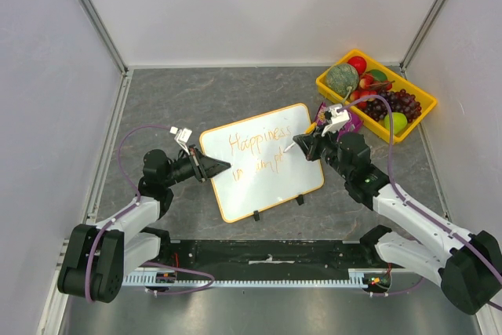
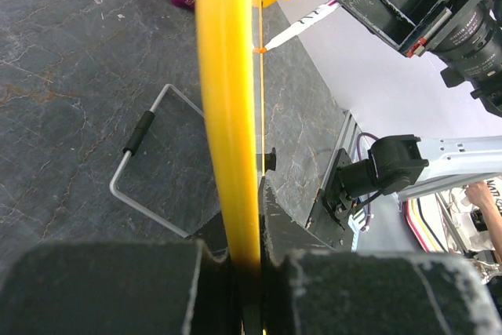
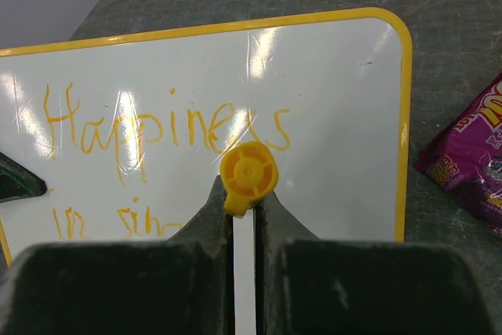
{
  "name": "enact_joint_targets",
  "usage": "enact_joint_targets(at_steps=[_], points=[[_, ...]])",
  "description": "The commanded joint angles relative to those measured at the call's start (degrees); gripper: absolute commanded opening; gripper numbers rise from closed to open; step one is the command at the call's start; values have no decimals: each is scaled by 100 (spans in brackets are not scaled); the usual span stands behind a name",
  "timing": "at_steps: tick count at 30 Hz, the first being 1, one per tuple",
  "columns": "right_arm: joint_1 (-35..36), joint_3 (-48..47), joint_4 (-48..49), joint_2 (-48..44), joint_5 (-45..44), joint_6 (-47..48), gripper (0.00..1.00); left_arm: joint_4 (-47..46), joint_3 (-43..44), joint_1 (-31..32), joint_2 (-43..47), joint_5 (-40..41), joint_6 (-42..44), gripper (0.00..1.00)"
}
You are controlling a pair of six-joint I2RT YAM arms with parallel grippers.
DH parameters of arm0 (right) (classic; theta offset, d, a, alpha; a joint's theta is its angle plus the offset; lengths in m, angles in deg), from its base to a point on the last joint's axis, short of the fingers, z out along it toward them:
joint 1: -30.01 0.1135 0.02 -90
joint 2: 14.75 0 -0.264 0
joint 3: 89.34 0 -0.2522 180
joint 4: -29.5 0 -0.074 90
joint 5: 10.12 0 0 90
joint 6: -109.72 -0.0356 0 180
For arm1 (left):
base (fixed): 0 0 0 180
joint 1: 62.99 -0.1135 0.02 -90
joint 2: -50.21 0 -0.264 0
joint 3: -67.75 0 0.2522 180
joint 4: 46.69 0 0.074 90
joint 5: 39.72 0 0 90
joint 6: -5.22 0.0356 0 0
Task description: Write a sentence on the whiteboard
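My worry is the whiteboard [image 1: 263,186] pivoting. The left fingers [image 2: 110,288] are clamped shut on only a sliver of its left rim, so a firm stroke from the marker [image 3: 248,174] could, I judge, twist or slide the board and wreck the letters. The right fingers [image 3: 118,288] are closed tight on the marker's barrel, and its tip meets the board at the second line. If the slim, smooth barrel slips or tilts in that pinch, the line would skip or go faint. A low pass of the fingers could also smear the sentence [image 1: 259,143], which reads "Happiness" with a lower line not yet finished. The board sits mid-surface, skewed, between the two arms. It is a flat, glossy white rectangle with rounded corners and a thin yellow plastic rim, and the glare on it suggests it is slick. A bent wire stand [image 2: 137,170] with a black sleeve shows behind it. The surface [image 1: 172,100] is matte grey with stone-like veining. A crinkly purple snack packet [image 3: 471,162] lies just right of the board, close enough to snag.
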Motion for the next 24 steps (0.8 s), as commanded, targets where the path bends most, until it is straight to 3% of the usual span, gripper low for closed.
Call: enact_joint_targets(at_steps=[1, 24], points=[[-15, -1, 118, 64, -127, 106, 0, 361, -126, -13, -119, 133, 933, 2], [-15, 132, -278, -252, 199, 185, 0, 353, -126, -4, -145, 124, 933, 2]])
